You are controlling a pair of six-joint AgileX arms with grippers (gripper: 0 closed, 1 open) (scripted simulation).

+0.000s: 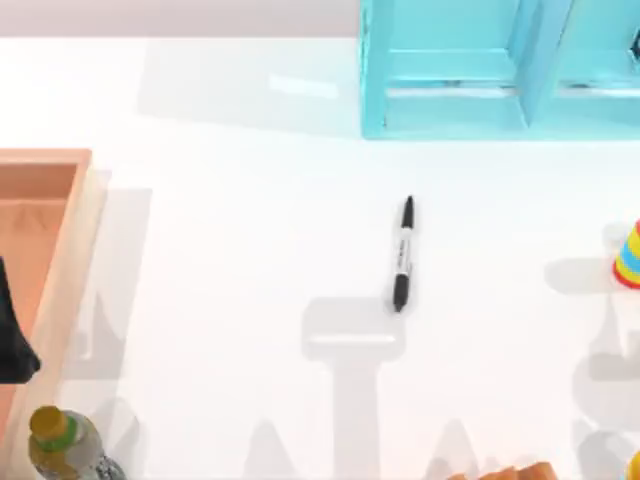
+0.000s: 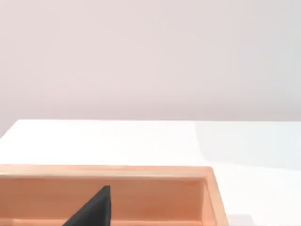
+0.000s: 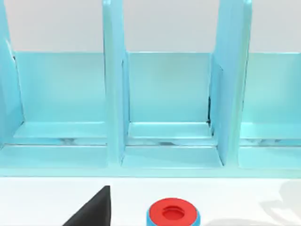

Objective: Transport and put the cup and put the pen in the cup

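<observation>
The top view looks straight down on the white counter (image 1: pixel 250 250). The left wrist view faces low across the wooden tray (image 2: pixel 141 172), also at top-view left. The right wrist view faces the blue shelf (image 3: pixel 115 94) closely, shared with top view's far right

White table (image 1: pixel 230 250), pen (image 1: pixel 402 255), wooden tray (image 1: pixel 70 240), teal rack (image 1: pixel 480 110), bottle (image 1: pixel 65 445)

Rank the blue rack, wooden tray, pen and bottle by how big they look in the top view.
1. Blue rack, cut off by the frame.
2. Wooden tray, also cut off.
3. Bottle, partly out of frame.
4. Pen.
</observation>
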